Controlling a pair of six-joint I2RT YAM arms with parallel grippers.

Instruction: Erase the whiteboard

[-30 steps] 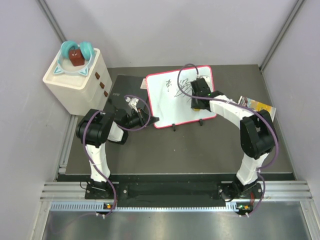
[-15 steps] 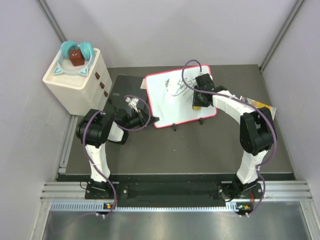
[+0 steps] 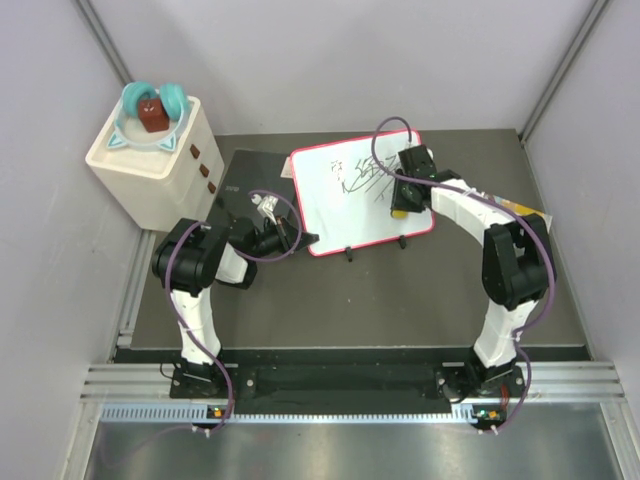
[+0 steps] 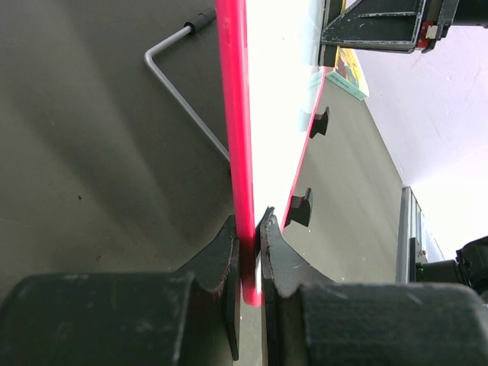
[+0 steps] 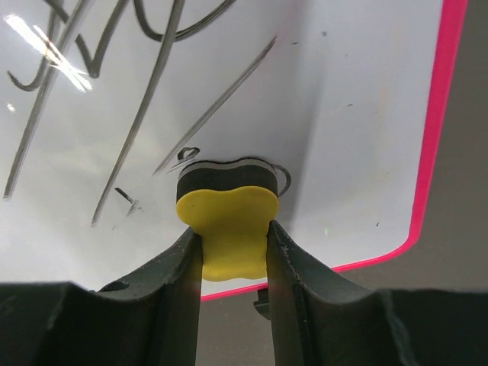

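Note:
The whiteboard (image 3: 345,215), white with a thin red frame, stands tilted at the table's middle. Black scribbles (image 3: 362,175) cover its upper middle. My right gripper (image 3: 400,203) is shut on a yellow eraser (image 3: 398,212) and presses its dark pad against the board's right part. In the right wrist view the eraser (image 5: 227,221) sits between the fingers of my right gripper (image 5: 232,238), flat on the whiteboard (image 5: 358,114) near its red edge. My left gripper (image 3: 306,240) is shut on the board's lower left corner. In the left wrist view my left gripper (image 4: 249,229) clamps the red frame (image 4: 235,114).
A white drawer unit (image 3: 150,170) with a teal item on top stands at the far left. A dark grey slab (image 3: 245,180) lies behind the board's left side. A coloured packet (image 3: 517,211) lies at the right. The board's wire stand (image 4: 177,80) shows behind it.
My right gripper has slid the eraser slightly to the right across the board. The dark scribble patch at the board's right middle has come more into view. The left gripper has not moved.

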